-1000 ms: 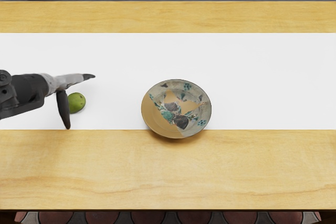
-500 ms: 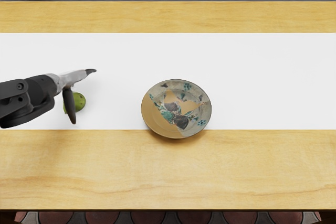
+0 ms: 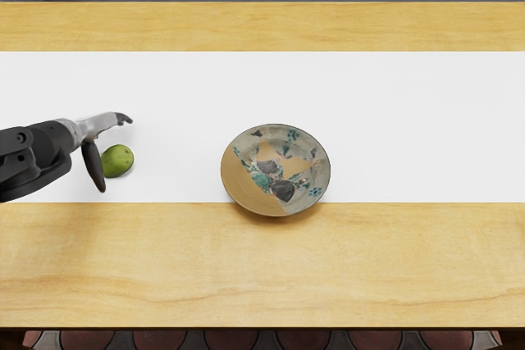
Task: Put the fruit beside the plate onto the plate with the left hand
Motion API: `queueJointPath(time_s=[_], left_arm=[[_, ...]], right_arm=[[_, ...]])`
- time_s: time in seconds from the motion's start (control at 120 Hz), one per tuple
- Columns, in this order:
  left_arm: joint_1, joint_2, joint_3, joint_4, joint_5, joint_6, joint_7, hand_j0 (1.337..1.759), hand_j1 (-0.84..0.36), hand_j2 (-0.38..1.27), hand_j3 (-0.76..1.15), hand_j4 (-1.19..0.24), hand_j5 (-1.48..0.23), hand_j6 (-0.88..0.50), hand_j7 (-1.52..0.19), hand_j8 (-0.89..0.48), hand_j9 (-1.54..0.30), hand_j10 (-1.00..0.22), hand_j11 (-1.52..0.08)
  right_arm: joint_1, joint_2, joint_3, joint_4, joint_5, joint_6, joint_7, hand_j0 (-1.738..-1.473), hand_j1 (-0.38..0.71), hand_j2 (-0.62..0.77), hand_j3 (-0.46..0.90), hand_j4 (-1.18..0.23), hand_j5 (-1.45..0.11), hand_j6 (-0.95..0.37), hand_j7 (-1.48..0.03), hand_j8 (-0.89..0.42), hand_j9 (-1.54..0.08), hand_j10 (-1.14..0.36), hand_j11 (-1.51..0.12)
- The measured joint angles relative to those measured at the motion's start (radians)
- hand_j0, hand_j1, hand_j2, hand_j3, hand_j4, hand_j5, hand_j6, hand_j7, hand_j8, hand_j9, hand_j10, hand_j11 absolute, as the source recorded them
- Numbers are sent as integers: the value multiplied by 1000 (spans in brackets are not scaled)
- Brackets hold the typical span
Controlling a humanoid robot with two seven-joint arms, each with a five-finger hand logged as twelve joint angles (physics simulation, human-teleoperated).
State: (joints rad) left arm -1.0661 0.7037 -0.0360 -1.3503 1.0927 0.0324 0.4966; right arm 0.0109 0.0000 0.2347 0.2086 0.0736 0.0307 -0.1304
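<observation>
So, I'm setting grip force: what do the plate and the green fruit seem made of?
The plate looks like glazed ceramic: a tan ground with hand-painted teal and purple motifs. It is a render, so plastic is possible. The green fruit looks like smooth, matte-skinned produce: even yellow-green with no bright highlight. Its firmness cannot be told.

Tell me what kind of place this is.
Likely a simulated dining tabletop rather than a real room: a wooden table with a white runner, a patterned plate and a green fruit on the runner, and the robot's left hand beside the fruit.
</observation>
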Motion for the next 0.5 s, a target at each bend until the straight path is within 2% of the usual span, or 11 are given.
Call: queueJointPath(time_s=[0.142,0.5], left_arm=[[-4,-6,0,0,0,1,4,1658,134,39,0,-186,-236,-188,-236,-188,-236,-186,-236],[-12,-8,-2,-30,1,0,59,1658,48,54,0,-258,-330,-259,-329,-259,-329,-257,-329]], right_arm=[[0,0,0,0,0,0,0,-1658,-317,-6,0,-27,-35,-26,-35,-26,-35,-27,-35],[0,0,-1,0,-1,0,0,-1658,-317,-6,0,-27,-35,-27,-35,-27,-35,-27,-35]])
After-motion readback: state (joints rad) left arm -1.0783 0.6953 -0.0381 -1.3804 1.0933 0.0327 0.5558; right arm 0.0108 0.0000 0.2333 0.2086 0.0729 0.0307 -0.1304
